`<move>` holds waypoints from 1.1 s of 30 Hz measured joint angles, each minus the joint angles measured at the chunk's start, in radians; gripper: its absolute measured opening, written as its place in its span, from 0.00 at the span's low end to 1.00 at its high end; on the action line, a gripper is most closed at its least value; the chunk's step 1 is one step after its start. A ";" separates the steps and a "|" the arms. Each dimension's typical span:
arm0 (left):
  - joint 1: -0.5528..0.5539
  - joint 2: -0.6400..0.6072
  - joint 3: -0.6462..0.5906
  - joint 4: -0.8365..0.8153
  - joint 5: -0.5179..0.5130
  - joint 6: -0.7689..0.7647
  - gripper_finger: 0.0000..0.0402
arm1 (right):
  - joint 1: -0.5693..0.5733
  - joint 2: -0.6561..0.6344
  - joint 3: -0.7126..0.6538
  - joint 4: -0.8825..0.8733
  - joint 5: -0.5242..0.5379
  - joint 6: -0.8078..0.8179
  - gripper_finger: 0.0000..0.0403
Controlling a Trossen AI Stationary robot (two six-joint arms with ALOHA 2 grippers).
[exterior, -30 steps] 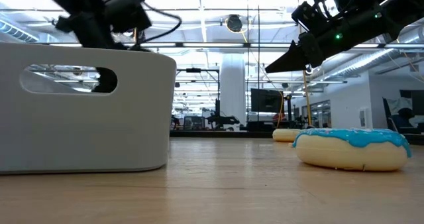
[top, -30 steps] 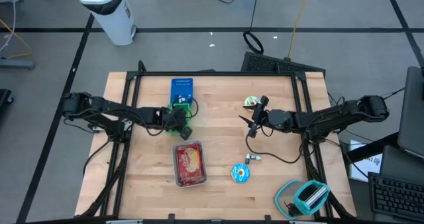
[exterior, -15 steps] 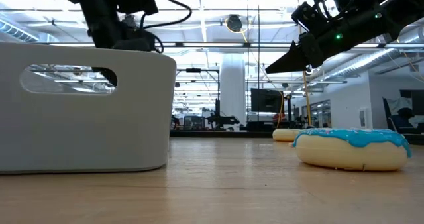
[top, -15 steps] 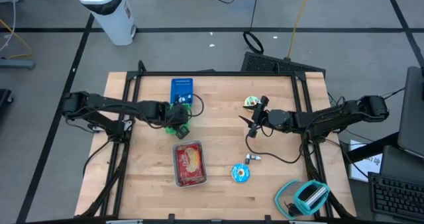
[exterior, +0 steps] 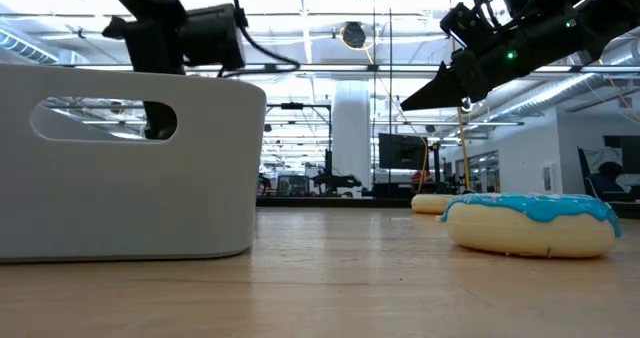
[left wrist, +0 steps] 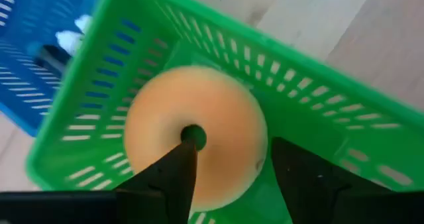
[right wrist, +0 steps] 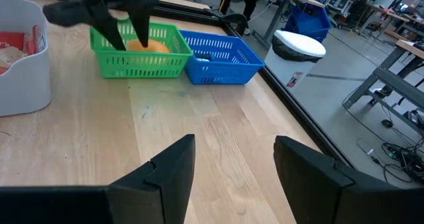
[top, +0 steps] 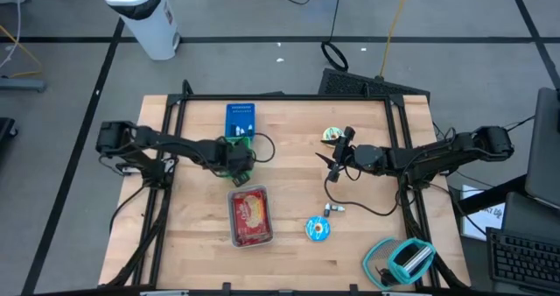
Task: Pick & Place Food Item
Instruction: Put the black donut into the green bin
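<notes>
A tan donut (left wrist: 212, 105) lies flat on the floor of the green basket (left wrist: 318, 98), which stands at the table's far left-centre (top: 236, 144). My left gripper (left wrist: 228, 148) hangs over it, pointing steeply down and open. One fingertip stands over the donut's hole and the other past its outer edge. The right wrist view shows the same gripper (right wrist: 129, 38) above the basket (right wrist: 139, 61). My right gripper (top: 335, 158) waits open in the air at the centre right, holding nothing. My left gripper stands open astride one side of the donut's ring (left wrist: 232, 128), coming from above. Whether its fingertips touch the donut I cannot tell. The donut rests on the basket floor.
A blue basket (top: 241, 118) adjoins the green one on its far side. A white bin of red food (top: 250, 217) sits nearer, with a blue-iced donut (top: 318, 229) to its right. Another donut (top: 333, 135) lies by the right gripper, and a teal object (top: 402, 259) is at the near right corner.
My left gripper has rolled about its own line and tipped steeper over the green basket, rising a little and then sinking again. The left gripper has shifted slightly toward the table's left.
</notes>
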 joint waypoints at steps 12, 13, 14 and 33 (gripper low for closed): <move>0.049 0.083 0.009 0.020 0.069 0.002 0.42 | 0.000 0.000 0.000 0.000 0.000 0.000 0.49; 0.051 0.083 0.012 0.020 0.074 0.002 0.39 | 0.000 0.000 0.000 0.000 0.000 0.000 0.49; 0.053 0.081 0.015 0.019 0.080 0.002 0.36 | 0.000 0.000 0.000 0.000 0.000 0.000 0.49; 0.087 -0.162 0.106 -0.046 0.186 -0.062 0.02 | 0.000 0.000 0.000 -0.006 0.000 0.001 0.49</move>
